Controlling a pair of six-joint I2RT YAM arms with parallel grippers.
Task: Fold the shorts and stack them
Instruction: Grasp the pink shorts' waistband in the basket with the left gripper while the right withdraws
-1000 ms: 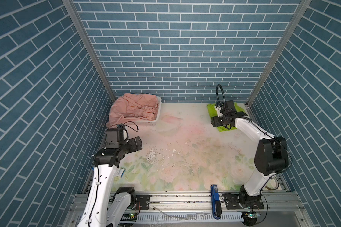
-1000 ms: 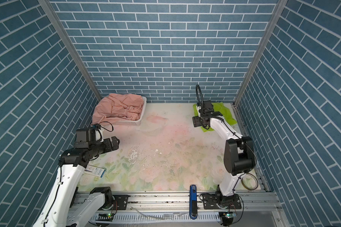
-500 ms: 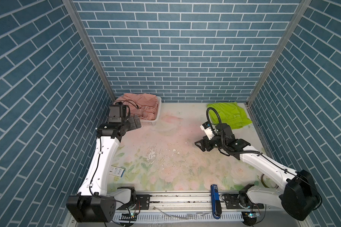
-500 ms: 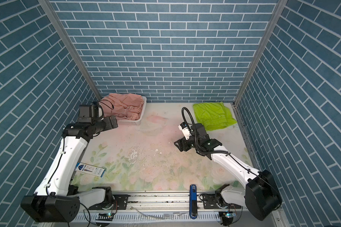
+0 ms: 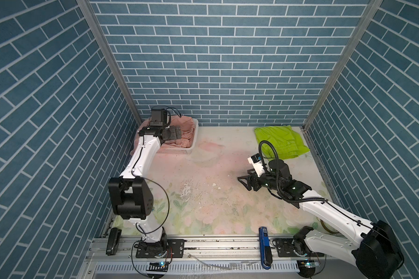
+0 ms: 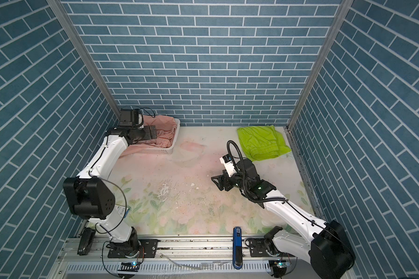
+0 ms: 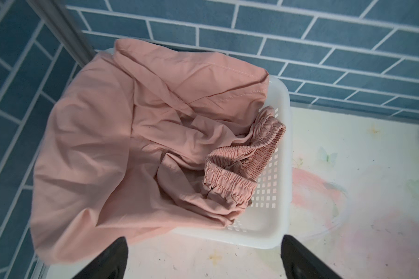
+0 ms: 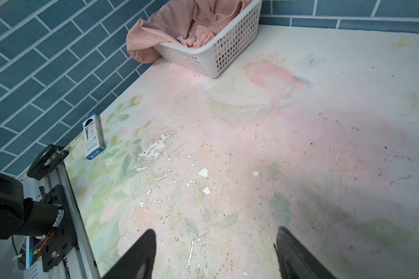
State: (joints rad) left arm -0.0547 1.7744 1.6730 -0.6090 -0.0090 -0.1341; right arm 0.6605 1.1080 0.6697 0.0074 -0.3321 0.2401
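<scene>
The salmon-pink shorts (image 7: 155,120) lie crumpled in the white basket (image 7: 276,217) at the back left in both top views (image 5: 188,131) (image 6: 166,129). One part hangs over the basket's left rim, and the gathered waistband shows near its right wall. My left gripper (image 7: 203,253) hovers open and empty just before the basket (image 5: 176,132) (image 6: 151,132). The lime-green shorts (image 5: 281,141) (image 6: 261,142) lie flat-folded at the back right. My right gripper (image 8: 215,248) stands open and empty over bare table, in front of and left of the green shorts (image 5: 243,181) (image 6: 217,182).
Blue brick walls close in on three sides. A small blue-and-white box (image 8: 93,136) lies by the left wall. A blue tool (image 5: 264,244) and a black device (image 5: 113,244) sit on the front rail. The table's print (image 8: 160,145) is chipped mid-table.
My left arm has swung from the front left up to the basket. My right gripper has pulled back from the green shorts to mid-table, leaving them flat at the back right.
</scene>
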